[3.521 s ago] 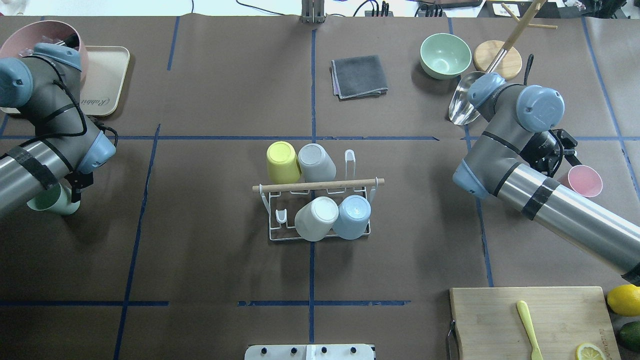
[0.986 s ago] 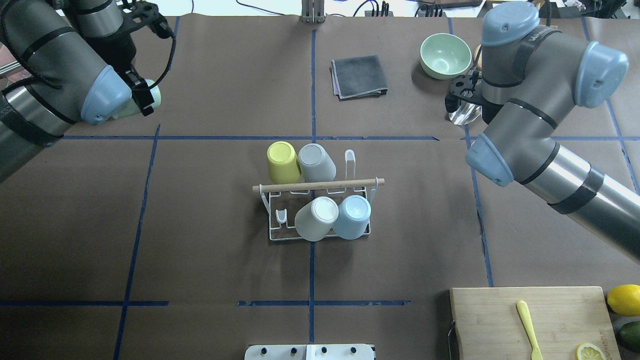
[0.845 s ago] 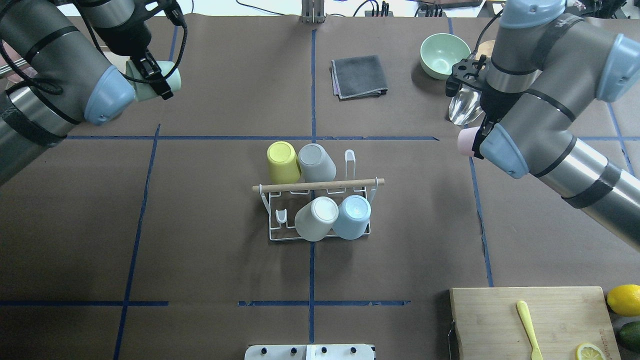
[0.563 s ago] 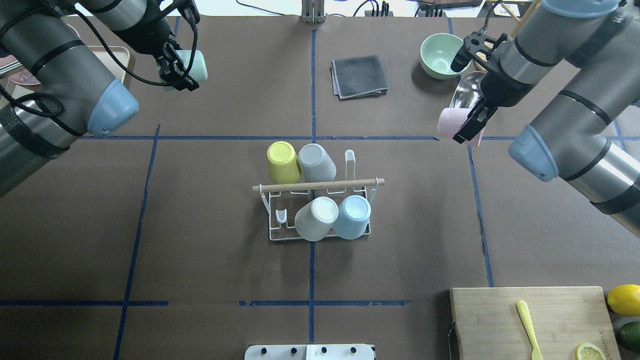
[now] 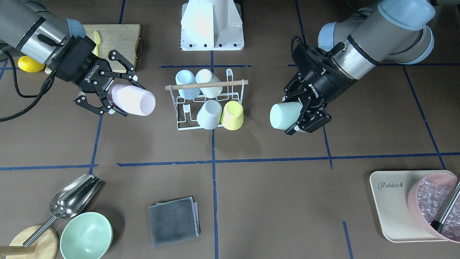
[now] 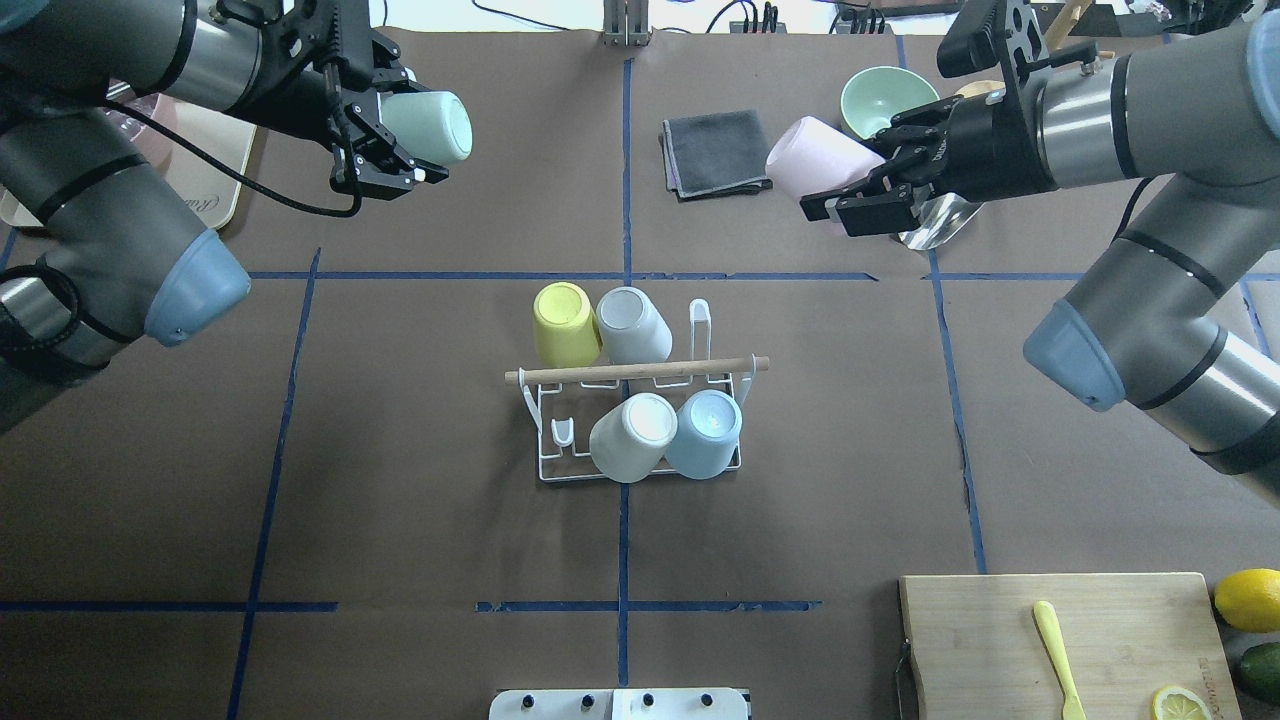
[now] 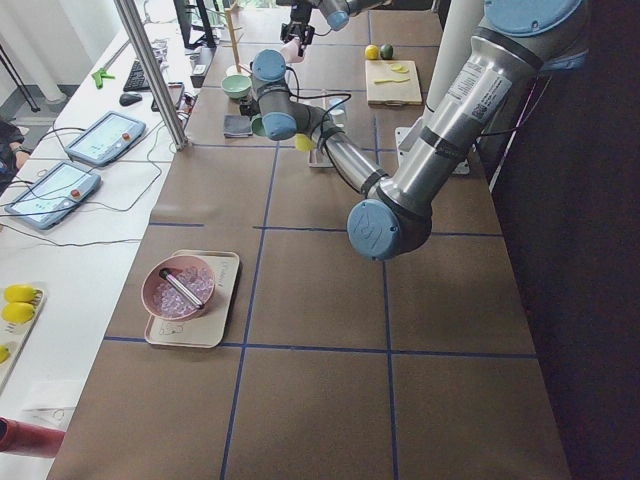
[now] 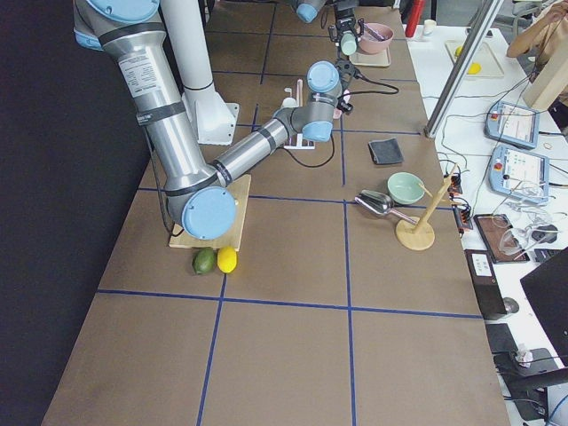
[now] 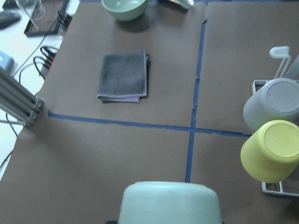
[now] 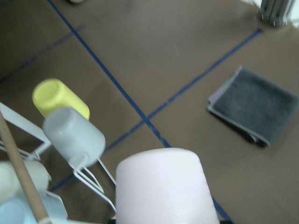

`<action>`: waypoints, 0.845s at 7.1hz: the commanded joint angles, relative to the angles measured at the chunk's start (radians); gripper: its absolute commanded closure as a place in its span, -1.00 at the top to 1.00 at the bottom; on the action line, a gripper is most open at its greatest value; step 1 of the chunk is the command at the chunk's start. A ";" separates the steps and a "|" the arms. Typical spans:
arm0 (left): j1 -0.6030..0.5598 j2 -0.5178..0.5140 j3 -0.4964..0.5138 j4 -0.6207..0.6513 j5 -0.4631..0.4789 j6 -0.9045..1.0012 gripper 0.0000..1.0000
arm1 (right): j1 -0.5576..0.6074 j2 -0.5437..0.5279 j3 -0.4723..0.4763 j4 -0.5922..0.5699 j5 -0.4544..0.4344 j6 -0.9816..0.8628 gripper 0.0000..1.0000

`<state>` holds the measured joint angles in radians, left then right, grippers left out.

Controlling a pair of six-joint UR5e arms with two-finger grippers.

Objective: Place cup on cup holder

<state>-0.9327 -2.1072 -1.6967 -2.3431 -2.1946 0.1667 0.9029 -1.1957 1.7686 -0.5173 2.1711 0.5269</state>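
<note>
The cup holder (image 6: 560,376) is a white wire rack with a wooden rod, at the table's middle; it also shows in the front view (image 5: 235,96). Yellow (image 6: 565,322), grey (image 6: 632,325), white (image 6: 632,435) and blue (image 6: 705,432) cups sit upside down on its prongs. My left gripper (image 6: 400,130) is shut on a mint green cup (image 6: 432,125), held sideways in the air at the far left. My right gripper (image 6: 850,175) is shut on a pink cup (image 6: 810,160), held sideways at the far right. Each wrist view shows its cup from behind, green (image 9: 170,203) and pink (image 10: 163,186).
A grey cloth (image 6: 718,152), a green bowl (image 6: 890,110) and a metal scoop (image 5: 72,196) lie beyond the rack. A cutting board (image 6: 1060,640) with a lemon (image 6: 1248,598) is near right. A tray (image 5: 391,205) with a pink bowl is far left.
Both arms have lifted their cups off the table at the sides and swung them up and inward over the far half. The cups now lie sideways in the grippers.
</note>
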 commanded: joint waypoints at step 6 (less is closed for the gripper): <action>0.436 0.194 -0.236 -0.480 0.636 -0.162 -1.00 | -0.331 0.018 -0.220 0.571 -0.543 -0.067 -0.90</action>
<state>-0.5916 -1.9201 -1.9322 -2.7363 -1.6875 0.0076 0.5828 -1.1869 1.6034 0.0140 1.6560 0.4793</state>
